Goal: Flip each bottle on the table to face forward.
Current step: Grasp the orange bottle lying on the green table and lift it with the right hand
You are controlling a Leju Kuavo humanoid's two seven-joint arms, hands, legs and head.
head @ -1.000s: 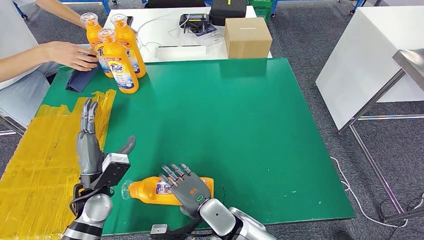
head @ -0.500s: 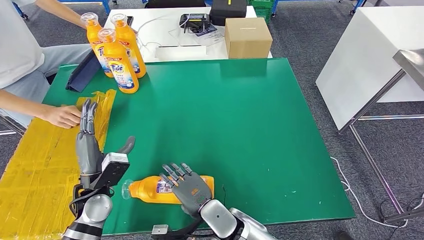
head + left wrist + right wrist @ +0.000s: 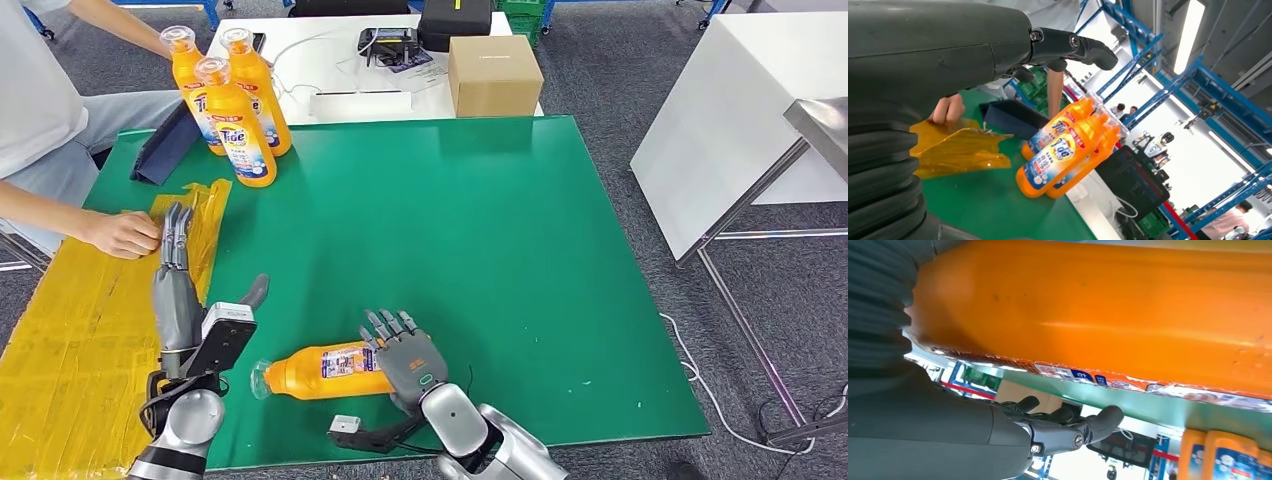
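The lying bottle point(image 3: 325, 369) is much as it was a second ago: its label still shows on top, with the body in about the same place by the near edge of the green worktop point(image 3: 480, 230). It lies on its side near that edge, cap end pointing toward your left arm. Your right hand point(image 3: 408, 355) has shifted along to the bottle's base end and rests over it, fingers spread and draped across the orange body; from the right wrist camera the bottle's orange side point(image 3: 1098, 310) sits right against the hand. Your left hand point(image 3: 178, 285) stands upright just beside the cap end, fingers straight and apart, holding nothing and not touching the bottle. Further out, three standing bottles point(image 3: 230, 105) cluster at the far left corner of the worktop, labels readable from the left wrist camera point(image 3: 1063, 150). Beside them lies a dark blue folder point(image 3: 165, 145). Yellow tape point(image 3: 90, 320) covers the left part of the worktop, and a person's hand point(image 3: 125, 232) rests on it close to your left fingertips.
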